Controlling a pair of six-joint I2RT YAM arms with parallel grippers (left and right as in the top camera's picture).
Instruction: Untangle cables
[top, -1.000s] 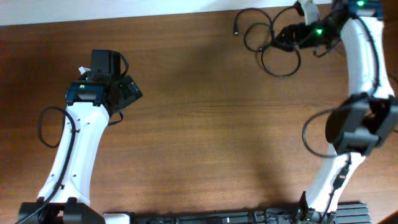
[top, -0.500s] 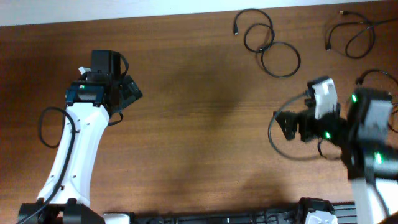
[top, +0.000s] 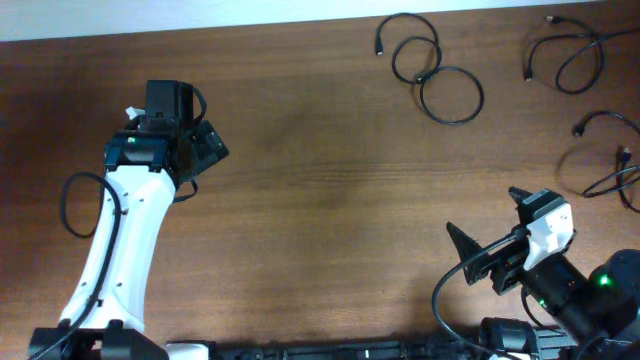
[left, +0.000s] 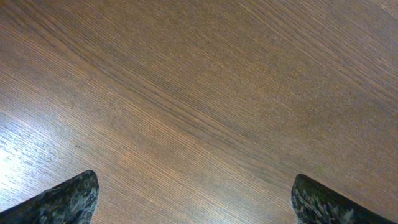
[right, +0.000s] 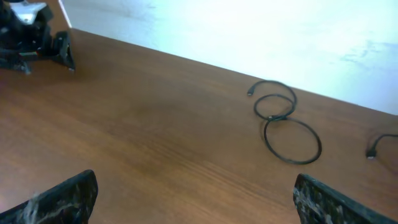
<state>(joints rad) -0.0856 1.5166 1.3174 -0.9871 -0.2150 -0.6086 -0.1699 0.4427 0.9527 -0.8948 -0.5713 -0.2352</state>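
Three thin black cables lie apart on the wooden table. One forms two linked loops at the far middle and also shows in the right wrist view. A second cable lies at the far right corner. A third lies along the right edge. My left gripper is open and empty at the left, over bare wood. My right gripper is open and empty near the front right, far from all cables.
The table's far edge meets a white wall. The left arm shows far off in the right wrist view. A plug end of another cable shows at the right edge of that view.
My right arm has pulled back from the looped cables at the far right to the front right edge. The two right-hand cables now lie uncovered. The left arm has not moved.
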